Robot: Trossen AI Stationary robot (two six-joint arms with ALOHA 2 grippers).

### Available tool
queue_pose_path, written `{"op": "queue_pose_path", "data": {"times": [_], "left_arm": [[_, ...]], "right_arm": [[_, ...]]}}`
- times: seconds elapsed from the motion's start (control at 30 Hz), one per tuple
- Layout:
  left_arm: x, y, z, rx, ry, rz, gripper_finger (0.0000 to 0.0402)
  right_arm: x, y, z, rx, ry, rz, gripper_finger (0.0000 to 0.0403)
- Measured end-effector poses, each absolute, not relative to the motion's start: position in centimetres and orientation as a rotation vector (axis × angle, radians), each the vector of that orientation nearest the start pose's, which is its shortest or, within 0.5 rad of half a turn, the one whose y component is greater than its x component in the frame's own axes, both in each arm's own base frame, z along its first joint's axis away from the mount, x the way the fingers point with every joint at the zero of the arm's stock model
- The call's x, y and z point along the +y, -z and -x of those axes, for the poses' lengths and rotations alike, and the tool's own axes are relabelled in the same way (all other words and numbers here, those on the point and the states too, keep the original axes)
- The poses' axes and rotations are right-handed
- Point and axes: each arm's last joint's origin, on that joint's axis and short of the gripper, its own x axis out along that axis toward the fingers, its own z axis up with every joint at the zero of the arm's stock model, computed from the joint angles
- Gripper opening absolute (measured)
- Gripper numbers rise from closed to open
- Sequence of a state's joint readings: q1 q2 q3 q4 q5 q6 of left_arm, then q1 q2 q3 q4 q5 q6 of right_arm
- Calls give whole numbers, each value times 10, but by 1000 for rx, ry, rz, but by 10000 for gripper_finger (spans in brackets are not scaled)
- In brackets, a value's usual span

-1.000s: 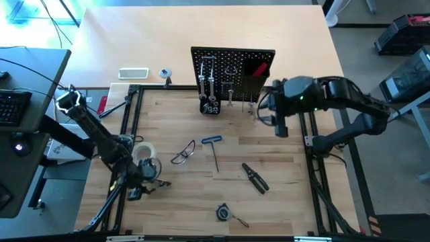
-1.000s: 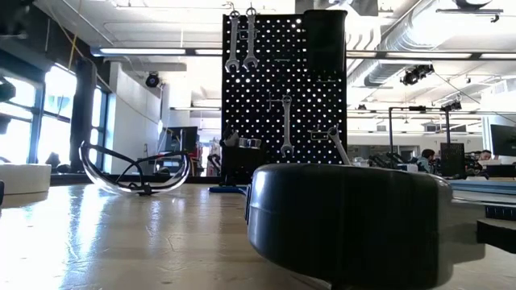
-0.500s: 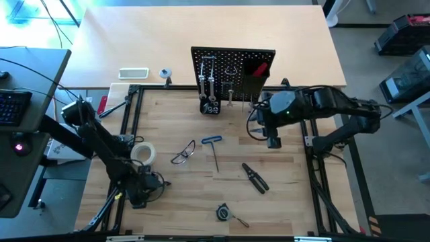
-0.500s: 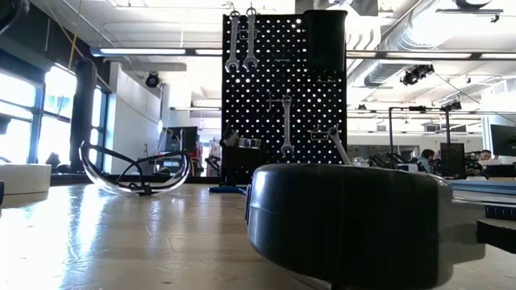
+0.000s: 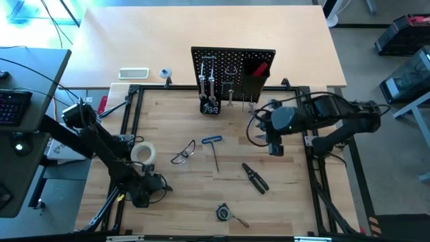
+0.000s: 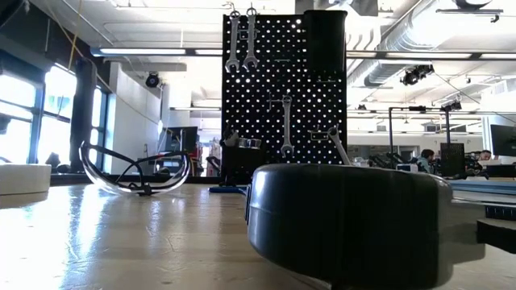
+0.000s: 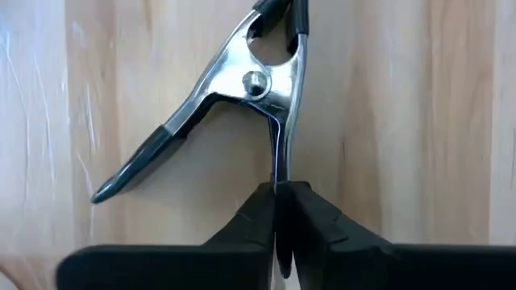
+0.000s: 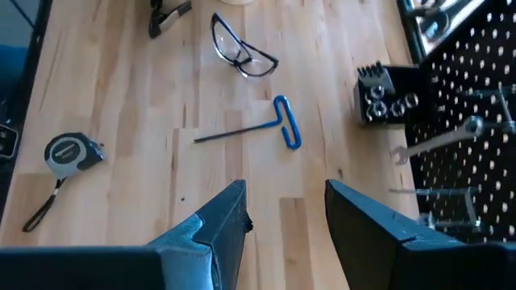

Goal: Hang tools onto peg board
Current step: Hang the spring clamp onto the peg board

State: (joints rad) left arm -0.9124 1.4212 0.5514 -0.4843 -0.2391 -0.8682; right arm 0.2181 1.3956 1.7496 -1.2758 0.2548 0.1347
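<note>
A silver spring clamp [image 7: 242, 89] with black-tipped handles lies on the wooden table near its front left, and my left gripper [image 5: 144, 191] is shut on it. My right gripper [image 5: 274, 149] hangs open over the table to the right of the middle, in front of the black peg board [image 5: 233, 70]. Wrenches hang on the board's face [image 6: 284, 89]. Clear glasses [image 5: 183, 153], a blue-handled hex key [image 5: 213, 149], black-handled pliers [image 5: 255, 177] and a pale tape roll [image 5: 142, 153] lie flat on the table. My left gripper pinches one handle of the clamp [image 7: 280, 165] between its two fingertips [image 7: 258, 211], on the thin metal edge. The fingers come steeply from above and lie in line with that handle. The clamp lies flat on the table, its other handle splayed to the side.
A tape measure [image 5: 224, 213] lies near the front edge and fills the foreground of the low view [image 6: 347, 221]. A black frame [image 5: 316, 168] borders the work area. A white tray [image 5: 133, 72] sits on the far table, left of the peg board.
My left gripper has sunk to the table near the front left and shut on the clamp's handle. My right gripper has drawn away from the peg board toward the table's near edge and a little down, staying open.
</note>
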Motion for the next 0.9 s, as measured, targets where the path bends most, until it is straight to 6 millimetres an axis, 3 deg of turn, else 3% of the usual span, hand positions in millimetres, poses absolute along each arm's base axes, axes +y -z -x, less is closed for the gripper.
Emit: {"op": "queue_pose_path", "data": {"times": [0.1, 0.23, 0.53, 0.7, 0.9], "left_arm": [[-158, -122, -134, 1212, 37, -37, 17], [-154, -125, -147, 1068, -3, -148, 8], [-133, -139, -202, 766, 26, -258, 5], [-111, -154, -233, 580, 41, -296, 4], [-72, -174, -264, 344, -101, -304, 4]], "right_arm": [[54, -418, -238, 900, 112, 81, 162], [64, -388, -244, 962, 112, 70, 162], [86, -293, -269, 879, 6, 83, 162], [95, -250, -272, 755, -37, 53, 162], [99, -204, -255, 671, 124, 23, 162]]}}
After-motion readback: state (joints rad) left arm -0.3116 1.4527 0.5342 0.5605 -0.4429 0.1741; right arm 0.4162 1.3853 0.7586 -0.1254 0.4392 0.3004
